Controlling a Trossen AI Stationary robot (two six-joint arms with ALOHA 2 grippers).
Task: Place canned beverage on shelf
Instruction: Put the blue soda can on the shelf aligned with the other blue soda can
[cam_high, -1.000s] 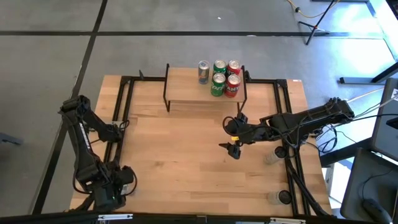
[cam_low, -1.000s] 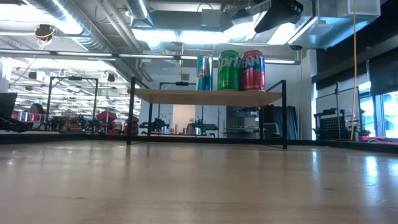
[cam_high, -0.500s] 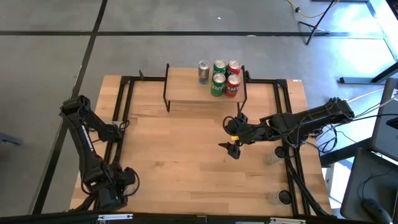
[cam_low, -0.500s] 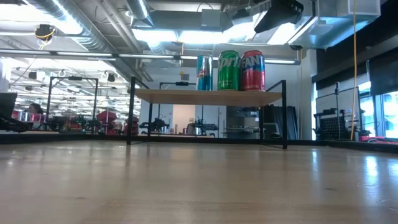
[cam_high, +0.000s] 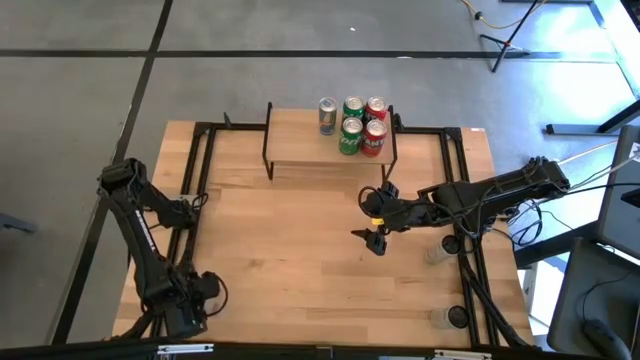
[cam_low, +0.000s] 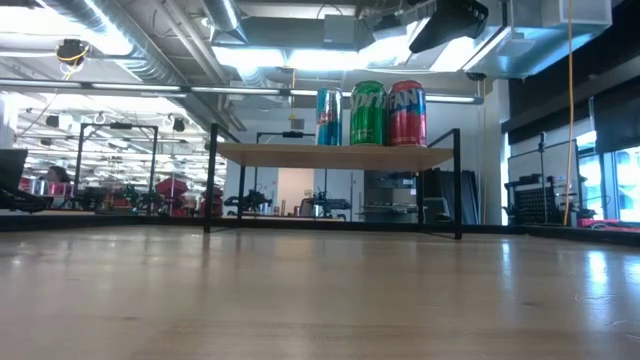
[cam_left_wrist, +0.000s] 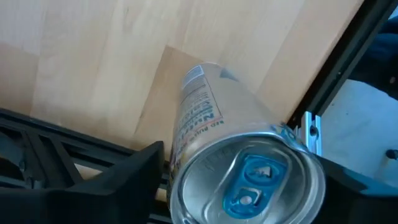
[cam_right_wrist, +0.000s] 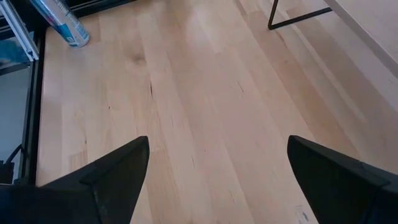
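At the table's near-left corner, the left gripper (cam_left_wrist: 239, 186) straddles a silver can (cam_left_wrist: 236, 168), its jaws not visibly clamped. Five cans (cam_high: 352, 125) already stand on the shelf (cam_high: 300, 135); this one remains. The right gripper (cam_high: 375, 222) hangs spread wide, empty, mid-table.

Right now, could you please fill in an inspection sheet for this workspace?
Surface: light wooden tabletop, bare in the middle.
Job's things: shelf at the far edge carries five upright cans: silver-blue can, two green cans, two red cans. A sixth, silver slim can, stands between the left gripper's fingers at the near left corner.
Clutter: two dark-topped containers at the table's right edge.
Grippers: left gripper around the silver slim can, grip not confirmed; right gripper open and empty above the table's right half.
Cables: bundle along the right arm; more on the floor.
Surroundings: grey floor; lit room behind.
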